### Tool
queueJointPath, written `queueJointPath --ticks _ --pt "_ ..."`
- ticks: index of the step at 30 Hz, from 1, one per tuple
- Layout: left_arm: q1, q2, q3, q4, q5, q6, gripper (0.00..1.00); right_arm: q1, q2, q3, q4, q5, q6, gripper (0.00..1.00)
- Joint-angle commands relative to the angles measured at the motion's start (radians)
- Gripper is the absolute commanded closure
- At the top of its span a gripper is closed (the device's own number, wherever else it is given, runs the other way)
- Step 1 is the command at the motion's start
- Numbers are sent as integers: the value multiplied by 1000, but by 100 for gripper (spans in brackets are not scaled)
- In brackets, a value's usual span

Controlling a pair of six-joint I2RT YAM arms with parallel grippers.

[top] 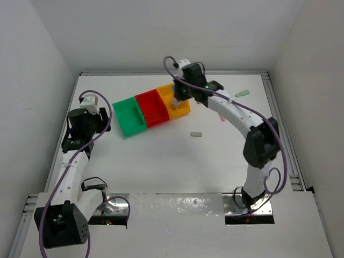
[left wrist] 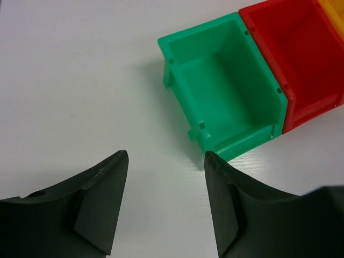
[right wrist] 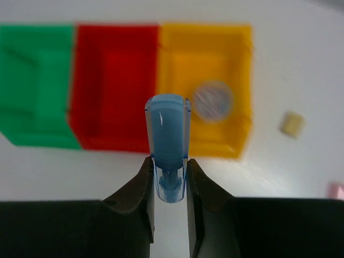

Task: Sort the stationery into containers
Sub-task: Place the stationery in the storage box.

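Note:
Three bins stand in a row: green [top: 129, 118], red [top: 152, 109] and orange-yellow [top: 183, 107]. My right gripper [right wrist: 168, 159] is shut on a translucent blue oblong piece [right wrist: 167, 126] and holds it upright above the near edge of the red [right wrist: 115, 80] and orange-yellow [right wrist: 236, 54] bins. A round grey roll [right wrist: 213, 100] lies in the orange-yellow bin. My left gripper [left wrist: 165, 156] is open and empty over bare table, just short of the green bin [left wrist: 167, 51]. The green and red [left wrist: 306, 59] bins show nothing inside.
A tan block [right wrist: 291, 123] lies right of the orange-yellow bin, and a pink piece [right wrist: 336, 189] sits at the right edge. From above, a small block [top: 196, 134] lies mid-table and a mint green piece [top: 243, 93] at the back right. White walls surround the table.

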Motion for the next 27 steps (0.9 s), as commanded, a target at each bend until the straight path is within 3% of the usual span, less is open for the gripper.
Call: queueJointPath --ticks 1,4,7,13,25,27 --pt "7 -44 -15 6 -81 -39 44 79 157 229 50 -24 148 100" --pt "43 -58 -24 -28 -118 -46 44 135 392 508 27 1 165 100" --pt "44 -78 -35 -34 -141 -47 44 161 478 570 88 6 157 100" --pt "34 -92 -72 -22 -159 -46 43 175 580 548 208 -48 189 100" --pt "30 -88 -72 -4 -201 -39 43 228 630 471 184 148 218 100" --pt "28 -87 -72 4 -207 -30 42 234 638 479 168 154 214 86"
